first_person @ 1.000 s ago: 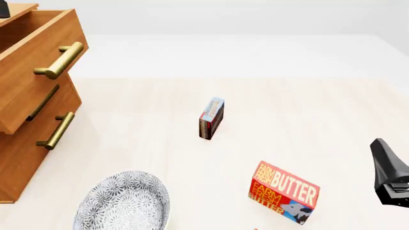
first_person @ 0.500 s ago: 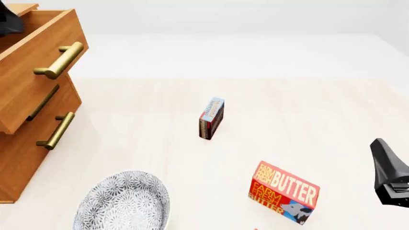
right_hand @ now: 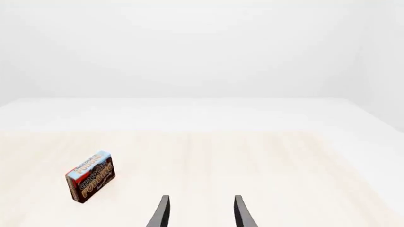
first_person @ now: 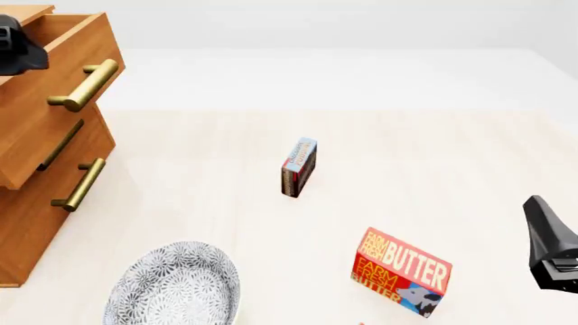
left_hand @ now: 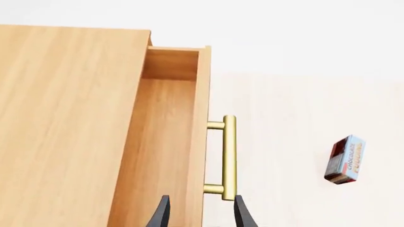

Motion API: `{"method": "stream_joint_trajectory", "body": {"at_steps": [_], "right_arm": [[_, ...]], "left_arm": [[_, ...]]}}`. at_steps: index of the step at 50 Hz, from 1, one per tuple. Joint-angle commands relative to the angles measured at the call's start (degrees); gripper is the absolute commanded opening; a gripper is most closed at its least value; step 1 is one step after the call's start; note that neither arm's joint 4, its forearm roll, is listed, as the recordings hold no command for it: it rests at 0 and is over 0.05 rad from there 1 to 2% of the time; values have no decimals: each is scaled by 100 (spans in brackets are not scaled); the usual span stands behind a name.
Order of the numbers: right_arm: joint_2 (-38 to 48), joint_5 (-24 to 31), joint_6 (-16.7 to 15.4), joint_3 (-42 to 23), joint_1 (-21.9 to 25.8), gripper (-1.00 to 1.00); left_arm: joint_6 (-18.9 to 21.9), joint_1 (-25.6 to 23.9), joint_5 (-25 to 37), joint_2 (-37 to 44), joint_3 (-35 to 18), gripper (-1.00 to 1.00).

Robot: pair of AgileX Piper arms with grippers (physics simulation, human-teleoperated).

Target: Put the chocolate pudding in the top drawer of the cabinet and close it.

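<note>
The top drawer (first_person: pixel 56 81) of the cabinet (first_person: pixel 36 223) stands pulled out at 10 o'clock in the front view, its brass handle (first_person: pixel 86 84) free. The left gripper (left_hand: pixel 200 215) hangs above the drawer's front edge, jaws apart and holding nothing. The chocolate pudding (first_person: pixel 299 166) stands on edge near the middle of the table (first_person: pixel 451 156), well apart from both arms. The right gripper (right_hand: pixel 199 213) waits at 4 o'clock, jaws apart and bare. A butter box (first_person: pixel 401 271) lies at 5 o'clock, a patterned plate (first_person: pixel 176 288) at 7 o'clock
</note>
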Motion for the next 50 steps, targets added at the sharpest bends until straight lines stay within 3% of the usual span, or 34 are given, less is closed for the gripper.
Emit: {"method": "stream_joint_trajectory", "body": {"at_steps": [1, 13, 50], "right_arm": [[-2, 1, 1, 0, 0, 100], [0, 0, 0, 0, 0, 100], [3, -2, 0, 0, 1, 100]], "left_arm": [[81, -15, 67, 83, -18, 100], [286, -62, 72, 185, 72, 100], [239, -240, -50, 355, 284, 100]]}}
